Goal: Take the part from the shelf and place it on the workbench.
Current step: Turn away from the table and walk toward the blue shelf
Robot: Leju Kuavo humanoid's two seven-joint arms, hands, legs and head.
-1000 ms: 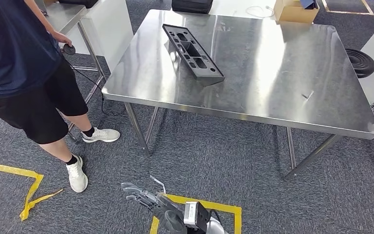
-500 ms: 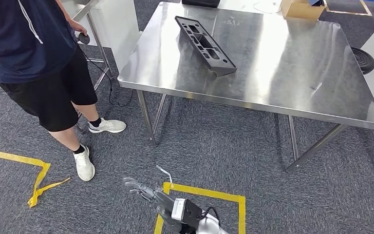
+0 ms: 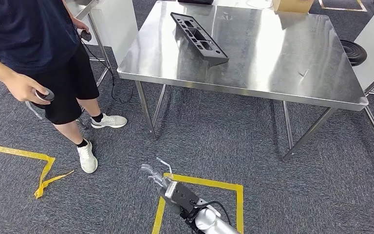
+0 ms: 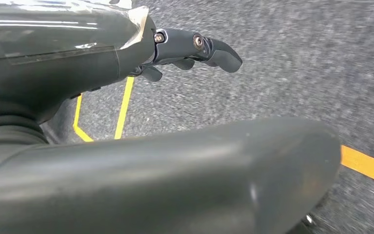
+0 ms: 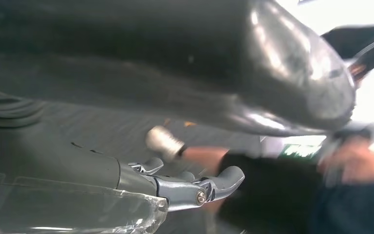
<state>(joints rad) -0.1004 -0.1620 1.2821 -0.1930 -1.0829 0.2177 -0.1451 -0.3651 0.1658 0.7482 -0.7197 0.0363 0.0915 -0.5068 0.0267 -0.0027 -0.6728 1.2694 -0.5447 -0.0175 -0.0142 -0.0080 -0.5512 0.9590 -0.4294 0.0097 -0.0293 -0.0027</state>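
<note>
The black part (image 3: 198, 39), a long tray-like moulding with cut-outs, lies on the steel workbench (image 3: 272, 63) near its far left side, with no hand touching it. My right hand (image 3: 157, 176) hangs low over the grey carpet, well short of the bench, by the corner of a yellow tape square (image 3: 202, 183). In the left wrist view my left hand's fingers (image 4: 195, 46) are stretched out and hold nothing. In the right wrist view my right hand (image 5: 195, 187) is likewise spread and empty, and points toward a person.
A person (image 3: 29, 44) in dark shirt and shorts stands left of the bench, holding a small round controller (image 3: 44, 95). A white cabinet (image 3: 117, 24) stands behind them. A cardboard box (image 3: 292, 5) lies beyond the bench and a black round object (image 3: 354, 51) at its right.
The whole picture has shifted, so the camera has moved. The person has brought a hand with the controller down beside their thigh. The part stays on the bench.
</note>
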